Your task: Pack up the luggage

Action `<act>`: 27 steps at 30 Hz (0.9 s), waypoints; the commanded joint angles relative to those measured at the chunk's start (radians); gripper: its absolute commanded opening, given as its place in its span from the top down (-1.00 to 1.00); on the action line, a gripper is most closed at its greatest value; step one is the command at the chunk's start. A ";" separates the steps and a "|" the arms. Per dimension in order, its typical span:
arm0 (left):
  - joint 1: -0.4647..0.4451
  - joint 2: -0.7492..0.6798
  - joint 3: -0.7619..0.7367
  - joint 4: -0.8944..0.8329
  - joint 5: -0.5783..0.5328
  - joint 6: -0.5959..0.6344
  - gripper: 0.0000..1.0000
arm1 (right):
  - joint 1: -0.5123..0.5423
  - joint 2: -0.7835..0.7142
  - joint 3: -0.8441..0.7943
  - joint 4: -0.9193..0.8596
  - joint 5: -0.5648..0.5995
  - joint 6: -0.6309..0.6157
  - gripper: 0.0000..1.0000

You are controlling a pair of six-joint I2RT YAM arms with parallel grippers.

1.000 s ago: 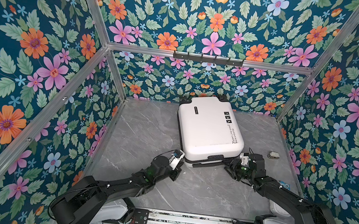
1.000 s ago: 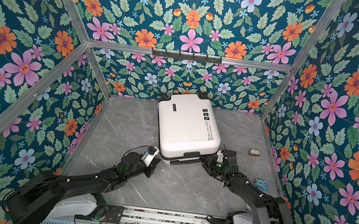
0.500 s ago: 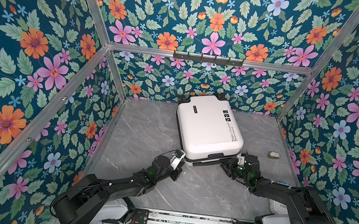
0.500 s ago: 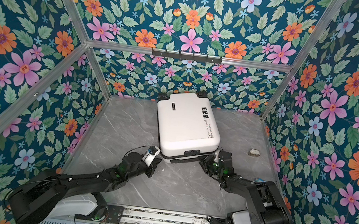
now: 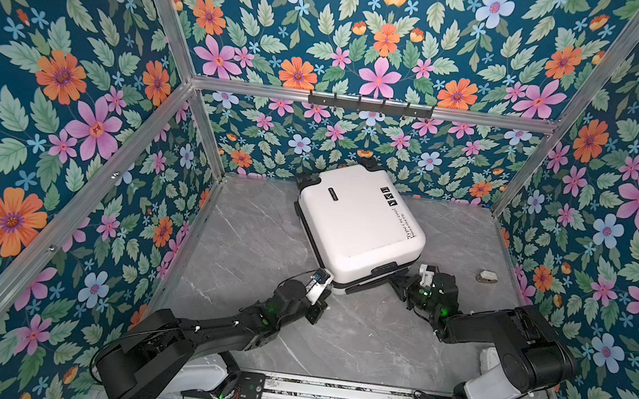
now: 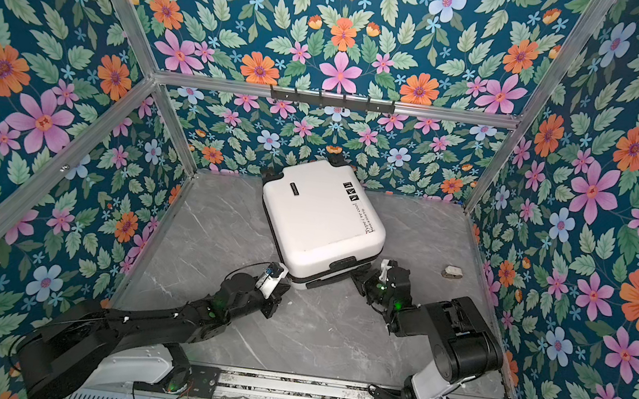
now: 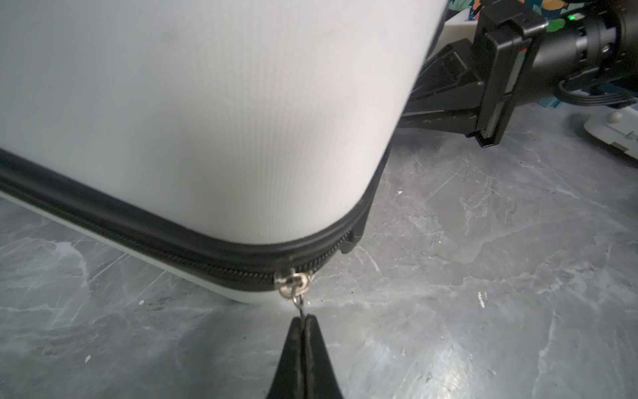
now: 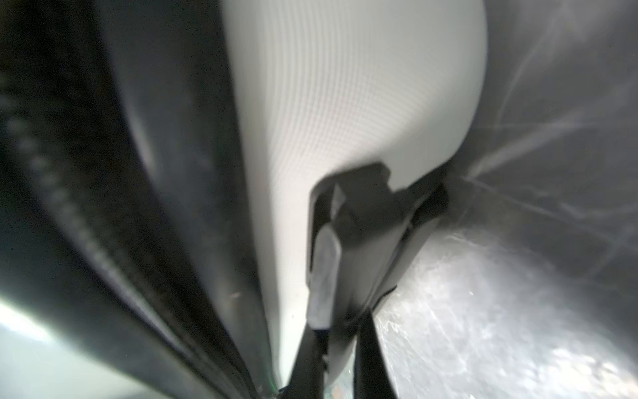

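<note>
Blue floral-printed walls (image 5: 51,89) enclose a grey marble-patterned table (image 5: 261,243). The small white hard-shell suitcase with rounded corners (image 5: 356,222) lies flat with its lid facing up, askew, at the middle back of the table. Its black wheels are close to the rear wall.

Only the top views show the lid's printing: three small black square icons, a small black label plate, and sideways black lettering. The larger line seems to end in "cool"; the smaller line is too small to read.

Both arms reach the suitcase's near edge. The right wrist view alone, badly blurred, shows the right claw (image 8: 336,321) pinched around a black plastic fitting (image 8: 362,214) with a pale grey tab on the shell's edge. The left wrist view alone shows the black zipper (image 7: 207,262) running round the near corner. There the left claw (image 7: 303,319) has its tips pressed together on the thin metal pull hanging from the silver zipper slider (image 7: 293,281).

In both top views a small pale object (image 6: 453,272) lies apart near the right wall.
</note>
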 commanded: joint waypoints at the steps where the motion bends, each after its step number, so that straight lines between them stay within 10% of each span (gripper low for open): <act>1: -0.013 -0.002 0.012 0.009 0.012 0.028 1.00 | 0.008 0.011 0.011 0.001 0.017 0.018 1.00; 27: -0.163 0.174 0.143 0.121 -0.114 -0.007 1.00 | 0.298 0.136 0.064 0.068 0.219 0.090 1.00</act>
